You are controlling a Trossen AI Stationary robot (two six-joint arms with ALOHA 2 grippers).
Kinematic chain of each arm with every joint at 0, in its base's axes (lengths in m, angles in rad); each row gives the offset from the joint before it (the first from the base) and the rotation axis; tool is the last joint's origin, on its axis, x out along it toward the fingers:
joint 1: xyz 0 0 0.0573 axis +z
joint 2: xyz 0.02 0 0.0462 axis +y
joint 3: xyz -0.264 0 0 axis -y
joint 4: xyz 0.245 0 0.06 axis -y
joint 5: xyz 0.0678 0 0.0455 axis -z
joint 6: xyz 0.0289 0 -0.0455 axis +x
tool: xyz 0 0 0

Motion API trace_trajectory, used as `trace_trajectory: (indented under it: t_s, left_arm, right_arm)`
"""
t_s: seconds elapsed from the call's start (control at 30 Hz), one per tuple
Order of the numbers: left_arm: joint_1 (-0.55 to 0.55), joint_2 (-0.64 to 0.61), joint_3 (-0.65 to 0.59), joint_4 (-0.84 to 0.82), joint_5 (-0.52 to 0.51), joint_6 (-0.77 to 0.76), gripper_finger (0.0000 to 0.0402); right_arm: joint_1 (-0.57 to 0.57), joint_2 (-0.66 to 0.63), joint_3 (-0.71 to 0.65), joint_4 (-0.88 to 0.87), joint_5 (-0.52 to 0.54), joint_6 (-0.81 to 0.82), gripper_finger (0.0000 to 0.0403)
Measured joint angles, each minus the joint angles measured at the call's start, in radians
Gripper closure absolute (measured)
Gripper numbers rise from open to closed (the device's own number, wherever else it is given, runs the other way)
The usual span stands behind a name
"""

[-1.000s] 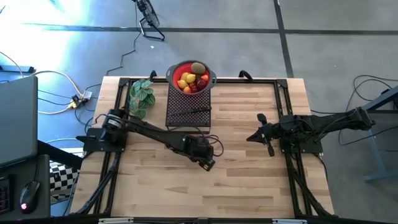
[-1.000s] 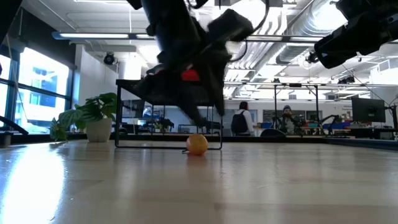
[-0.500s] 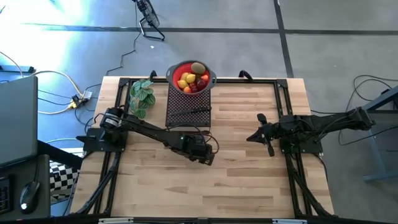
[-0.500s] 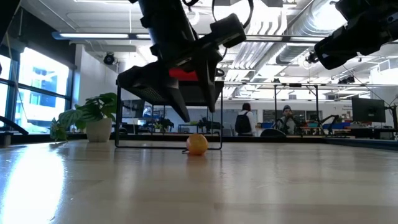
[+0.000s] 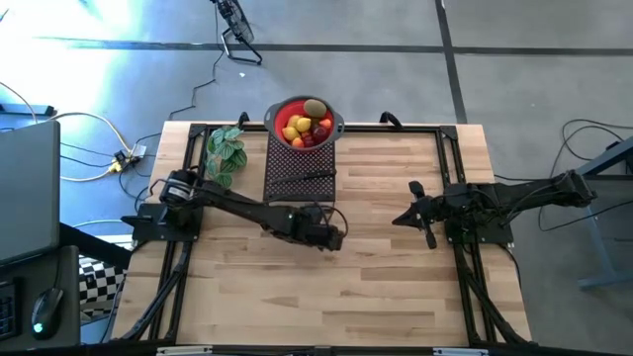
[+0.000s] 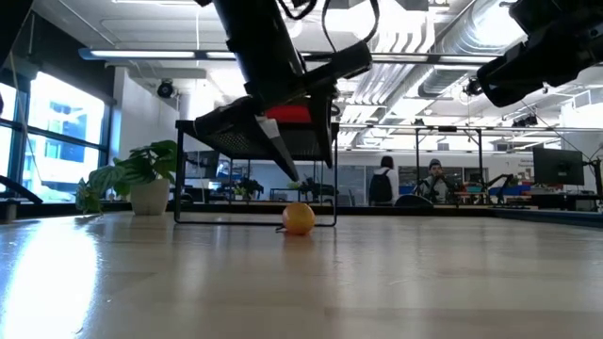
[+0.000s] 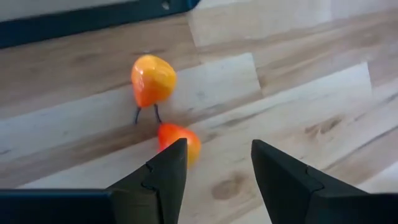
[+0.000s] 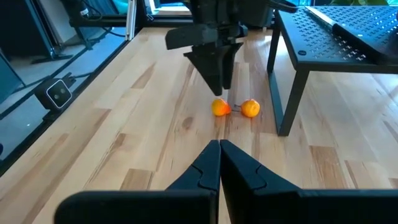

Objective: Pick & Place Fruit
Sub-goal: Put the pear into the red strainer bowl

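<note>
Hovering left hand (image 7: 214,180), two orange fruits (image 7: 153,80)

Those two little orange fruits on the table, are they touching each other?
Apart. In the right wrist view a strip of bare wood shows between the one orange fruit and the other orange fruit; the left wrist view shows a gap too.
</note>
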Motion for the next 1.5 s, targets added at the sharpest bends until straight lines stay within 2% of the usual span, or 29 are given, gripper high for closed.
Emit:
trace_trajectory:
  t_s: [0.83, 1.03, 1.27, 1.5]
  left_arm:
    - [0.013, 0.039, 0.000, -0.054, 0.028, -0.075, 0.0226]
    - [0.013, 0.061, -0.002, -0.050, 0.027, -0.076, 0.0227]
    - [0.011, 0.110, 0.001, 0.030, 0.050, -0.075, 0.0227]
    - [0.011, 0.116, -0.001, 0.006, 0.082, -0.076, 0.0227]
  right_arm:
    - [0.000, 0.000, 0.000, -0.018, 0.002, -0.011, 0.0400]
    - [0.000, 0.000, 0.000, -0.018, 0.002, -0.011, 0.0400]
    - [0.000, 0.001, 0.000, -0.016, 0.002, -0.011, 0.0400]
    - [0.000, 0.000, 0.000, -0.016, 0.002, -0.011, 0.0401]
